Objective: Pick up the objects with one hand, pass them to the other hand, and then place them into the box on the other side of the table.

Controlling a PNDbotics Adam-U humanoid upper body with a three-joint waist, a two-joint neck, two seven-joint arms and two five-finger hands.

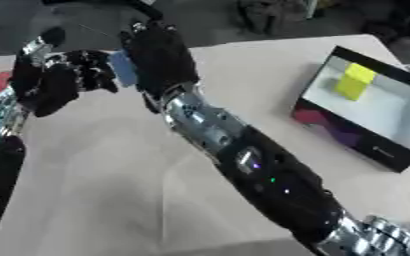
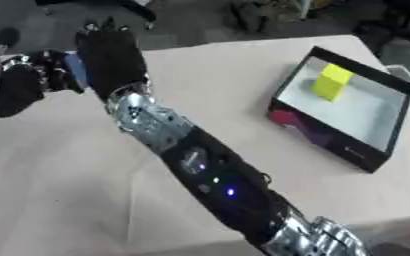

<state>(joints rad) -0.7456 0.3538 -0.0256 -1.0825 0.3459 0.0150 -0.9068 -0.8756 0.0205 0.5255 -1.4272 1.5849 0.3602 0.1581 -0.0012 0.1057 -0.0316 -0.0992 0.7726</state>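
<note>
Hands meeting over table (image 1: pixel 112 190) w/ 1 blue block (image 1: pixel 124 69) between: left hand beside it, right hand at it, grip unclear. 1 box (image 1: pixel 366 117) at right, 1 yellow block (image 1: pixel 355 81) inside.

A pale beige table (image 1: pixel 112 190) fills most of the scene, its top smooth and evenly lit, with a soft sheen and a faint shadow running across it. Beyond the table's far edge lies a dark grey floor (image 1: pixel 217 25), dim next to the bright tabletop. On that floor, past the table's far edge, stands a blurred, brownish-grey heap (image 1: pixel 274 15) that cannot be made out. Past the table's far right corner, dark shapes (image 2: pixel 401 25) crowd the floor, possibly chair legs, too blurred to tell. No walls or windows show.
</note>
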